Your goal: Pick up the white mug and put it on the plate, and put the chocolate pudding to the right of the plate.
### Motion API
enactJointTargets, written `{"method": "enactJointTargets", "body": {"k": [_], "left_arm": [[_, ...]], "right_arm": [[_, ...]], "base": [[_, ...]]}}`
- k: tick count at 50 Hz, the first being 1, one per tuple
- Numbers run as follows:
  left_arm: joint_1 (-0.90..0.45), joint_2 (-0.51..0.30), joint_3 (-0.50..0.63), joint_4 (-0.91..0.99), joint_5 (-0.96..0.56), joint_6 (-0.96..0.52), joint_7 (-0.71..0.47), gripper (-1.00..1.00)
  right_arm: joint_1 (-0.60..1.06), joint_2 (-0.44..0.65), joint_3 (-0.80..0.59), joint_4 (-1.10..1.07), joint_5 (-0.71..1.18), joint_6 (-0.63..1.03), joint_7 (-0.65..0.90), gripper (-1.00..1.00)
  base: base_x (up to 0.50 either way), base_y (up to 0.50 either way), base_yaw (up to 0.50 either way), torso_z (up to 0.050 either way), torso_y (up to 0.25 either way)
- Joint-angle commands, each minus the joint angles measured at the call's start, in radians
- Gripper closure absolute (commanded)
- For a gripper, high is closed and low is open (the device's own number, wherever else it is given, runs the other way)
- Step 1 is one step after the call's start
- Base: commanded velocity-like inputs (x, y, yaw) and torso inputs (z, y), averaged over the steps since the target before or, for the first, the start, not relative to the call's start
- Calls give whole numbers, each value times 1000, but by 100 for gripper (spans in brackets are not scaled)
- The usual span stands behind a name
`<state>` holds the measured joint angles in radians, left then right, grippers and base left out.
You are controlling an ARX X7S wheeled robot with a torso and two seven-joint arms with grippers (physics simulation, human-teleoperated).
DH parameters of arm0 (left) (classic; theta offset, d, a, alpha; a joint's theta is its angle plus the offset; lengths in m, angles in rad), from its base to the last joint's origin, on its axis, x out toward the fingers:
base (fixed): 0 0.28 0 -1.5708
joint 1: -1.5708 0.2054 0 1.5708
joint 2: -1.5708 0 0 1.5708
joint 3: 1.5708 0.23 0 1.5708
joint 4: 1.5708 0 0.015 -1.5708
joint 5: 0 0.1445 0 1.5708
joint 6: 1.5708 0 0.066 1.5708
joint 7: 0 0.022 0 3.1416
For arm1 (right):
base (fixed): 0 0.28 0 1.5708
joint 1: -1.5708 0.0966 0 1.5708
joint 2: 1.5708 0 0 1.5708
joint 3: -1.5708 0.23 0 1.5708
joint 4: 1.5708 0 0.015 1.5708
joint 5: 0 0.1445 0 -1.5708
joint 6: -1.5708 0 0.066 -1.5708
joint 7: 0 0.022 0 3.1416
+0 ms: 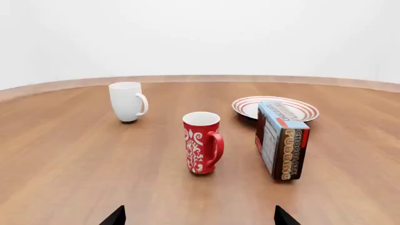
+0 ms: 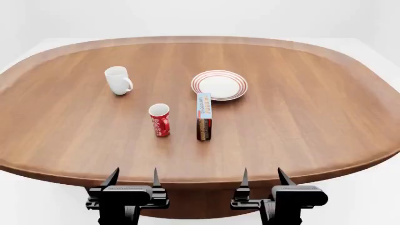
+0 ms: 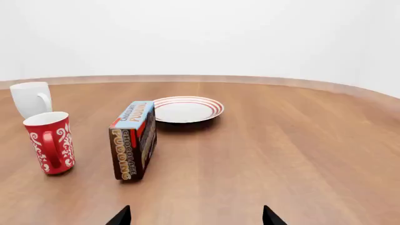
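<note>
The white mug [image 2: 118,80] stands upright at the table's far left, handle to the right; it also shows in the left wrist view [image 1: 127,101] and the right wrist view [image 3: 31,98]. The red-ringed plate [image 2: 219,85] lies empty near the middle [image 1: 276,108] [image 3: 185,108]. The chocolate pudding carton [image 2: 203,116] stands on edge just in front of the plate [image 1: 280,139] [image 3: 133,139]. My left gripper [image 2: 133,179] and right gripper [image 2: 262,178] are both open and empty, hovering at the table's near edge, well short of all objects.
A red cup with a white scroll pattern stands upright left of the carton, between the grippers and the white mug [image 1: 202,142] [image 3: 51,142]. The round wooden table [image 2: 312,108] has a raised rim; white floor lies beyond.
</note>
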<state>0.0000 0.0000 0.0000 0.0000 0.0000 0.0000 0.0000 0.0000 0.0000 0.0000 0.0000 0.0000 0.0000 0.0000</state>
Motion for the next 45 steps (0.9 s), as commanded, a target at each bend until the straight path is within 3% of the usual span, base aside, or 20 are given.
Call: {"method": "enactJointTargets", "body": {"k": [1, 4, 19, 20, 21, 23, 41, 45], "left_arm": [[-5, -17, 19, -26, -12, 22, -17, -100], [-3, -25, 24, -8, -74, -12, -6, -100], [-7, -60, 69, -28, -71, 23, -48, -100], [-1, -2, -27, -96, -150, 45, 92, -100], [-3, -33, 32, -17, -71, 9, -17, -100], [-6, -38, 41, -32, -66, 18, -26, -100], [-18, -73, 74, -47, -62, 26, -87, -100], [-9, -94, 53, 81, -45, 11, -126, -100]], "right_arm": [[-4, 15, -20, -5, 12, 2, 25, -100], [0, 27, -36, 4, 15, 0, 45, -100], [-2, 57, -73, -8, 48, 2, 78, -100], [62, 2, -54, 114, 20, 150, 85, -100], [-2, 37, -52, -4, 28, 2, 56, -100], [-7, 45, -60, 3, 34, -13, 54, -100], [-4, 72, -78, -4, 74, -18, 96, -100], [3, 88, -50, -117, 92, 21, 122, -100]], "base": [[0, 0, 0, 0, 0], [0, 0, 0, 0, 0], [0, 0, 0, 0, 0], [0, 0, 0, 0, 0], [0, 0, 0, 0, 0], [0, 0, 0, 0, 0], [0, 0, 0, 0, 0], [0, 0, 0, 0, 0]]}}
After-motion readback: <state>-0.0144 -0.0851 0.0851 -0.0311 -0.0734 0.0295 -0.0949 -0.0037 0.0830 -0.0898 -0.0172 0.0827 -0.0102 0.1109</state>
